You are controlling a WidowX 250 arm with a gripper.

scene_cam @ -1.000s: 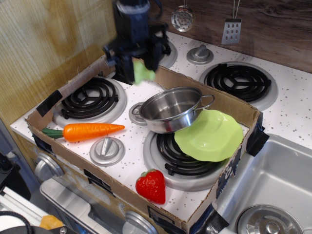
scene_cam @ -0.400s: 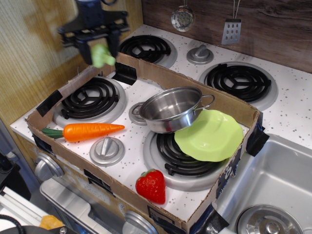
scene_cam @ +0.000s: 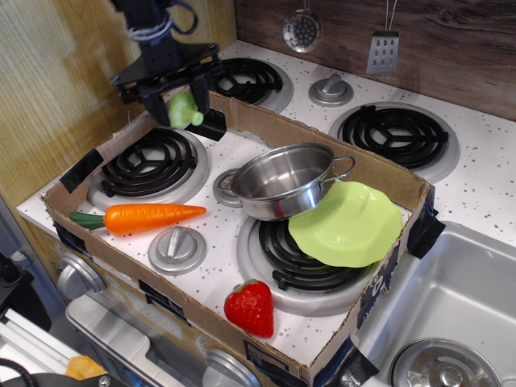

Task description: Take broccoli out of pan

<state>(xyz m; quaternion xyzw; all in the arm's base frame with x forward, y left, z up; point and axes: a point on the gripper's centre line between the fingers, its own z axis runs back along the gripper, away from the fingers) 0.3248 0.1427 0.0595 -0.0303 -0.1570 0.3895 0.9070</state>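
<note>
My gripper [scene_cam: 179, 103] is shut on the pale-green broccoli [scene_cam: 184, 110] and holds it in the air above the far edge of the back-left burner [scene_cam: 151, 162], near the cardboard wall. The steel pan [scene_cam: 283, 181] stands in the middle of the box, tilted, with its right side resting on the lime-green plate [scene_cam: 348, 224]. Its inside looks empty. The gripper is well to the left of the pan and apart from it.
An orange carrot [scene_cam: 147, 217] lies at the front left and a red strawberry [scene_cam: 250, 307] at the front. A cardboard box wall [scene_cam: 347, 161] rings the stove section. Round knobs [scene_cam: 176, 247] sit between the burners. A sink [scene_cam: 451, 314] is at the right.
The gripper carried the broccoli left from above the box's back wall, then came down lower and slightly right over the back-left burner. The pan, plate, carrot and strawberry have not moved.
</note>
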